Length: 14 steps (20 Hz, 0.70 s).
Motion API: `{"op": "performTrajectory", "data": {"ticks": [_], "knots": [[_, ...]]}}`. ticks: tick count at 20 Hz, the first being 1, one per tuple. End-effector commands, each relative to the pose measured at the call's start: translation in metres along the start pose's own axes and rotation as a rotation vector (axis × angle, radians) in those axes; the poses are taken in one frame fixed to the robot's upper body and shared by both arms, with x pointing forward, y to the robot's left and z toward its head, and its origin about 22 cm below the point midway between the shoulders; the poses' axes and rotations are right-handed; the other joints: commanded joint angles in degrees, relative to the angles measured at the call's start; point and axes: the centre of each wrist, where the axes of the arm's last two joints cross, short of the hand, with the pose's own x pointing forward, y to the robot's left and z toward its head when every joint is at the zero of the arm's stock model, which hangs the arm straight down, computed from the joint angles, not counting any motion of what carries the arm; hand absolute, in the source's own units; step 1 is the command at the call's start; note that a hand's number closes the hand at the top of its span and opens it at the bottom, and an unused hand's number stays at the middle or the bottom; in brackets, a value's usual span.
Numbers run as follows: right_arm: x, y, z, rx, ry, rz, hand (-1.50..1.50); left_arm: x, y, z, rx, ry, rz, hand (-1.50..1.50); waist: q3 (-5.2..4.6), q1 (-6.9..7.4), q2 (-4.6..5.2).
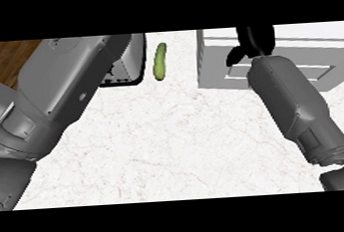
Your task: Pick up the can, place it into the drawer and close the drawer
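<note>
The can itself is not in sight from here, so I cannot tell where it lies; if it is anywhere near the robot hand, the hand or the arm hides it. The white drawer unit [219, 60] stands on the surface at about 1 o'clock, with its pale top towards the far edge and a panelled front face turned this way. From this angle I cannot tell whether the drawer is pulled out or pushed in.

The right robot hand [254, 39] is black and sits over the top of the drawer unit, pointing towards 12 o'clock. Whether it is spread, pressed together or pinching something I cannot tell. Its grey right forearm [296, 105] runs back from it towards 5 o'clock, crossing the front of the unit.

At 12 o'clock, just to the left of the unit and apart from it, a slim green vegetable [160, 61] lies lengthwise on the white marbled surface [176, 137]. Just beside that, towards 11 o'clock, a dark, pale-faced box [130, 65] is half covered by the bulky left forearm [63, 89], which slants up from 8 o'clock to the top edge; its robot hand is out of view. Wooden floor [2, 56] shows in the corner at 10 o'clock.
</note>
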Motion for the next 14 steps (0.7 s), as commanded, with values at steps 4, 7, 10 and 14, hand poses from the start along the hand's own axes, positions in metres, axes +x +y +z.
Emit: {"op": "performTrajectory", "data": {"ticks": [4,7,10,14], "knots": [[0.012,-0.021,-0.029,-0.089,-0.007,-0.033,-1.50,-0.001,0.030,0.003,-0.003,-0.012,-0.009,-1.50,-0.06,1.60,0.12],[0.010,-0.031,-0.038,-0.092,0.004,-0.107,-1.50,-0.005,0.027,0.008,0.001,0.004,0.001,-1.50,0.01,1.27,0.06],[0.033,-0.024,-0.036,-0.095,-0.040,-0.223,-1.50,-0.011,0.051,0.006,0.006,0.020,0.006,-1.50,0.00,0.30,-0.18],[0.024,-0.031,-0.041,-0.116,-0.020,-0.227,-1.50,-0.017,0.045,0.017,-0.026,0.012,0.009,-1.50,0.01,1.75,-0.25]]}}
